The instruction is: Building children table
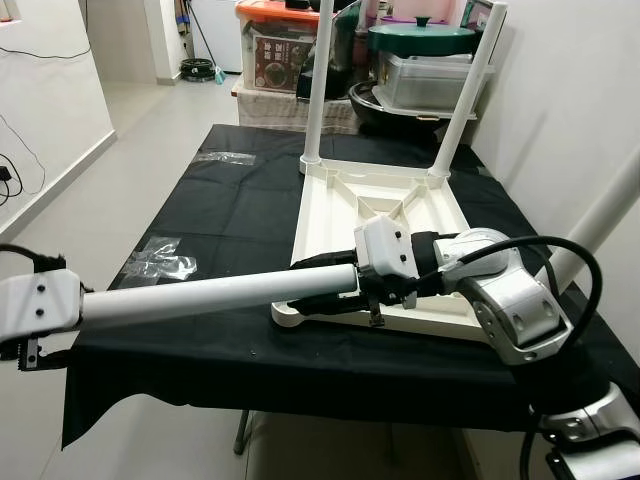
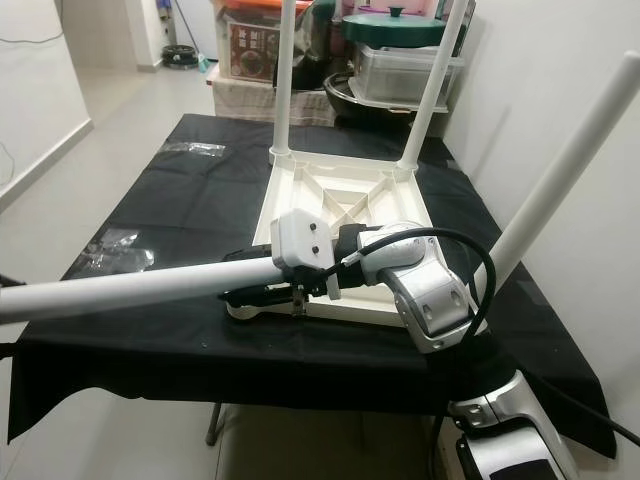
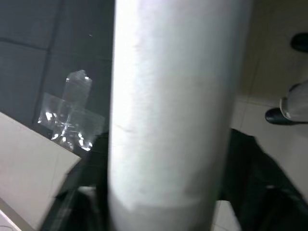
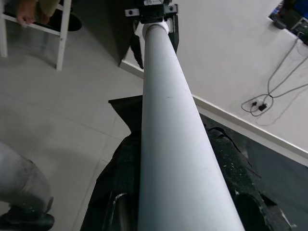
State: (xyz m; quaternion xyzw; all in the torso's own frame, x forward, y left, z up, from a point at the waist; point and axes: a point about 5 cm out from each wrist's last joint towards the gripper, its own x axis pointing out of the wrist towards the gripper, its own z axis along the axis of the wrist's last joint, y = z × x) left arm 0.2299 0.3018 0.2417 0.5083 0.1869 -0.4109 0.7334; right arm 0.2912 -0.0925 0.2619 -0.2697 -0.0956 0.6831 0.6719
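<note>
Both grippers, left (image 1: 30,350) and right (image 1: 345,285), clamp the leg (image 1: 215,296): light, stiff, slippery; gripping its ends suits.

We're inside a lived-in home, in a room with pale tiled floor (image 1: 130,160) and plain white walls (image 1: 50,90). Beyond the far edge of the black-draped table (image 1: 230,200) household clutter is stacked up: an orange-lidded storage box (image 1: 272,40), a green-lidded pot (image 1: 420,35), a clear plastic tub (image 1: 425,80). A plug and cable (image 4: 260,103) trail along the skirting.
</note>
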